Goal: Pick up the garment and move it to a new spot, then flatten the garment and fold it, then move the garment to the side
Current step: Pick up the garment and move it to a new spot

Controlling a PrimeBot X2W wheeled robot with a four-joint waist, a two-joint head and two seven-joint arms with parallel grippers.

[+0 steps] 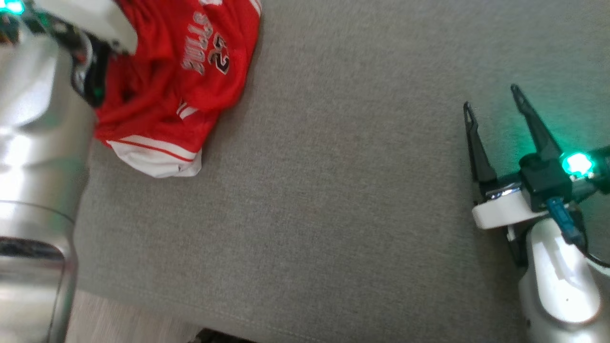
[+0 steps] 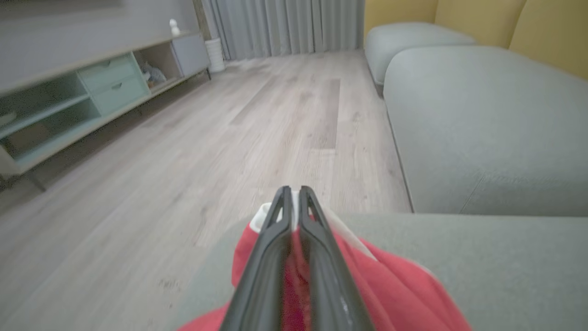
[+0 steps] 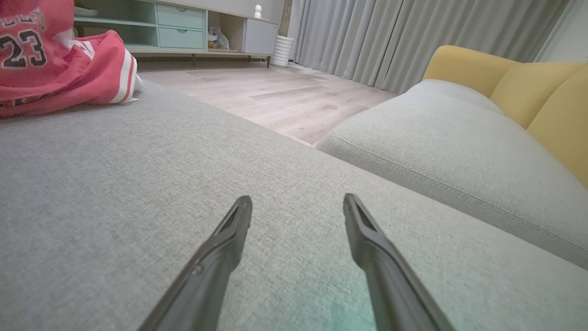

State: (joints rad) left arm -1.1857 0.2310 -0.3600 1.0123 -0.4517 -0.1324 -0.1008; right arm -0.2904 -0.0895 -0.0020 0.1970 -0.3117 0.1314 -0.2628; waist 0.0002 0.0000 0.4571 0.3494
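Observation:
The garment (image 1: 176, 81) is a red jersey with white trim and the number 23, lying crumpled at the upper left of the grey cushion (image 1: 333, 190). In the left wrist view my left gripper (image 2: 292, 193) is shut on the garment (image 2: 390, 280), its two dark fingers pressed together with red cloth and a white hem pinched between them. In the head view the left arm's pale wrist (image 1: 95, 24) covers the garment's left edge. My right gripper (image 1: 493, 102) stands open at the right, low over bare cushion, far from the garment (image 3: 59, 59); its fingers (image 3: 229, 239) hold nothing.
The cushion's near edge meets a wooden floor (image 2: 183, 151). A second grey seat (image 3: 459, 151) with yellow backrests (image 3: 528, 87) stands across a gap. A long pale-green cabinet (image 2: 92, 92) and grey curtains (image 2: 285, 23) line the far side of the room.

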